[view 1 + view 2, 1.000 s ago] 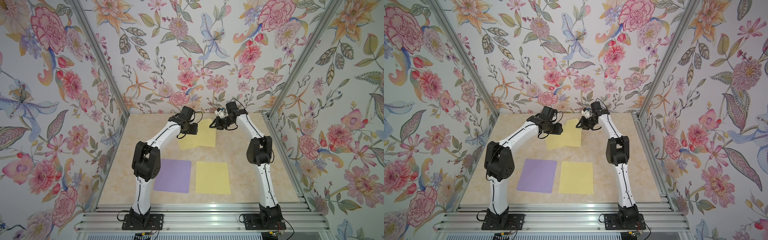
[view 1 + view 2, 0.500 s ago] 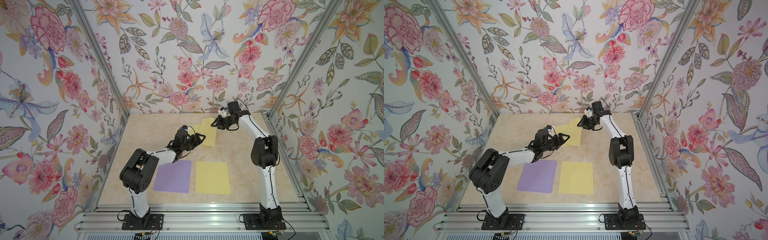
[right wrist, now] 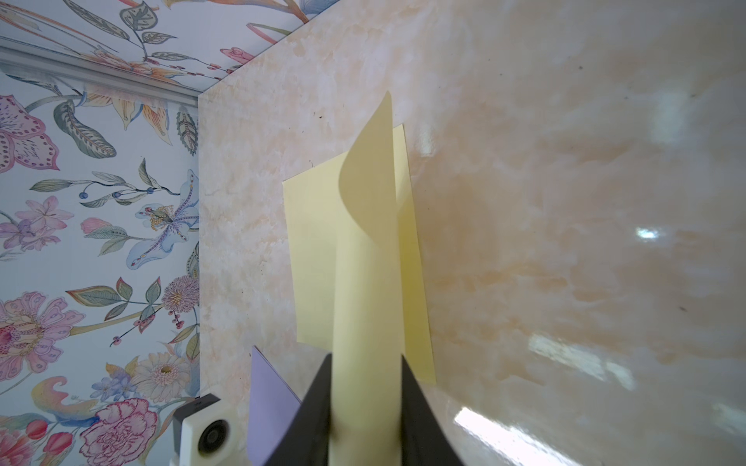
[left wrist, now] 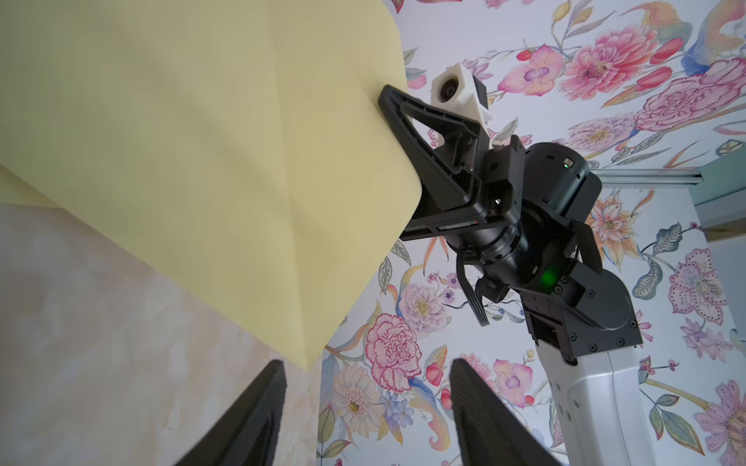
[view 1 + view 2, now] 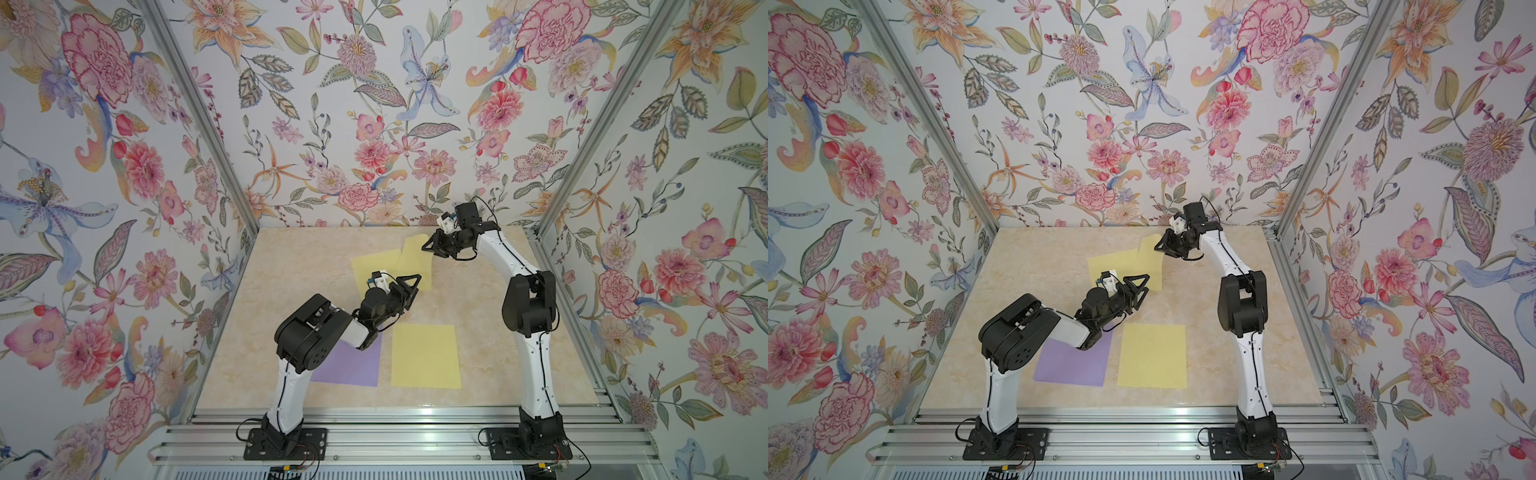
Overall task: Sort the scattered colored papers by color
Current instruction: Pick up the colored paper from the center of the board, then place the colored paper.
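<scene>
**Left gripper (image 5: 413, 286) pulled back toward centre**

Its jaws stand apart, empty. Right gripper (image 5: 428, 247) pinches the lifted yellow sheet (image 5: 415, 262), which curls above the flat yellow sheet (image 5: 368, 266) at the far end. Nearer the bases, the purple sheet (image 5: 353, 368) and the near yellow sheet (image 5: 426, 355) lie side by side.

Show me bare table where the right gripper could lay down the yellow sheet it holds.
Bare tabletop runs between the near yellow sheet and the right arm; another strip lies left of the purple sheet, along the wall. Crowded: the middle, where the left gripper hovers by the far flat yellow sheet and the held sheet.
</scene>
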Available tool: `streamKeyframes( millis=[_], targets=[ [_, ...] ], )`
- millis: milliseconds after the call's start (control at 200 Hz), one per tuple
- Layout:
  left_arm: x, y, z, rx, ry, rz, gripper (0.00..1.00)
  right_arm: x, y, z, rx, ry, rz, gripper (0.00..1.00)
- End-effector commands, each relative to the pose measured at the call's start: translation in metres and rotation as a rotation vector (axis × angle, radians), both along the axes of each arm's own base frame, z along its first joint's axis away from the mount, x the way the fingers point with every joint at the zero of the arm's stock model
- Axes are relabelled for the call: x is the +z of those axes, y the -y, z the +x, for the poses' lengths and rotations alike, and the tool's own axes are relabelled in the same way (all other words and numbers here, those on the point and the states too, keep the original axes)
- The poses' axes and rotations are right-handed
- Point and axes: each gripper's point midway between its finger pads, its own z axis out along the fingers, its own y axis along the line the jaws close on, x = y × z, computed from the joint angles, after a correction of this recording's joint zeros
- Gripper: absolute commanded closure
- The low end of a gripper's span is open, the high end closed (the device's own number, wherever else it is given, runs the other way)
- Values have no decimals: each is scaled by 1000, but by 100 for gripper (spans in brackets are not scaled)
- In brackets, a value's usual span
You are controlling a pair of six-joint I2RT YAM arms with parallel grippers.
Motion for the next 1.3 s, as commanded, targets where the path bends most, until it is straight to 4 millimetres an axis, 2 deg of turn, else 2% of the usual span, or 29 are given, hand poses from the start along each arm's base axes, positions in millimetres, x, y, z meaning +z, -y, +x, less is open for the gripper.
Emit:
streamKeyframes(
  millis=[0, 65, 255, 475, 550, 785, 865, 985, 1105, 1295],
  targets=[
    [-8, -2, 1, 89, -52, -174, 34, 35, 1, 3, -9, 66, 22, 74],
    [-14, 0, 3, 102, -57, -177, 36, 35, 1, 2, -6, 65, 22, 75],
    [-10, 10, 14, 104, -37, -196, 38, 35, 3, 2, -6, 66, 21, 75],
    [-29, 23, 25, 124, -81, -228, 39, 36, 1, 3, -2, 68, 29, 75],
    [-24, 25, 21, 119, -82, -234, 39, 36, 2, 3, 1, 66, 25, 75],
    [-7, 16, 3, 122, -94, -209, 39, 29, 2, 6, 3, 57, 25, 76],
    [-13, 21, -1, 119, -117, -207, 38, 27, -1, 6, 5, 54, 31, 76],
    [-33, 32, 0, 116, -154, -218, 38, 26, -4, 5, 11, 51, 30, 77],
    [-37, 43, 8, 126, -138, -231, 39, 26, -4, 3, 16, 46, 28, 77],
    [-49, 25, 23, 217, -101, -194, 41, 29, -3, -1, 26, 40, 21, 77]
  ],
)
